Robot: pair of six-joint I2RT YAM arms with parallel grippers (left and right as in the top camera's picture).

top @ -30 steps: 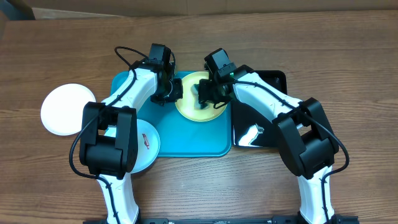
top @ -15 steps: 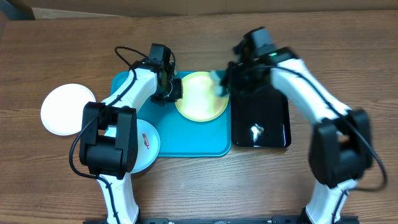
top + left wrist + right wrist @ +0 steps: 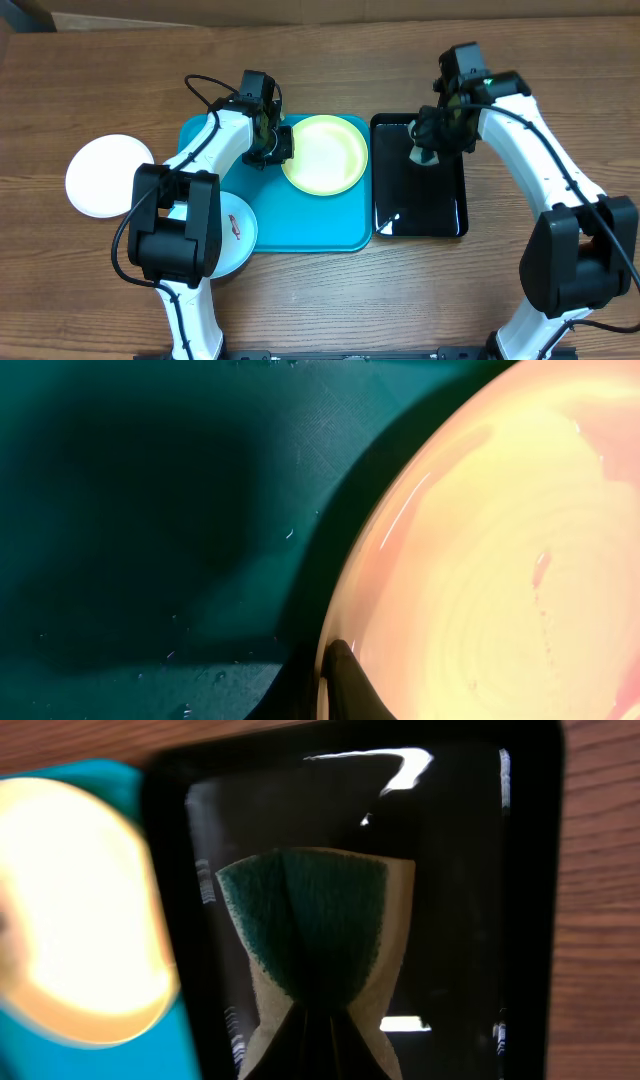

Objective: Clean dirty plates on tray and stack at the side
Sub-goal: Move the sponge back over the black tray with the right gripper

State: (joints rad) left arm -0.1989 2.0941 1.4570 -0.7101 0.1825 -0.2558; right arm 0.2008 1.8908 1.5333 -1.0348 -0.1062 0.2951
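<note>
- While the left gripper (image 3: 272,142) was clamped on the left rim of the yellow-green plate (image 3: 325,153), that plate sat flat in the upper right of the turquoise tray (image 3: 310,228). In the left wrist view one fingertip (image 3: 340,678) was right on the edge, and the jaws were nearly closed with only the thin lip between them.
- The right gripper (image 3: 428,148) hung over the black tray (image 3: 420,205). It was squeezed tight on a sponge (image 3: 310,915), which was creased at the pinch with its green scrubby face showing.
- The white plate (image 3: 103,175) lay on the table (image 3: 60,260), well apart from the tray on its left.
- The pale blue plate (image 3: 238,228), red smear and all, was at the tray's lower-left corner, partly under the left arm.
- My guess on handling: these looked like light, stiff plastic, so not fragile. They were glossy though, so probably slippery, and more so if damp.
- The rim was the only real place to grab one, since the middle was too flat and wide for those jaws.
- With an edge grip that thin the plate could pivot or slide out, so I'd have kept the lift low and slow.
</note>
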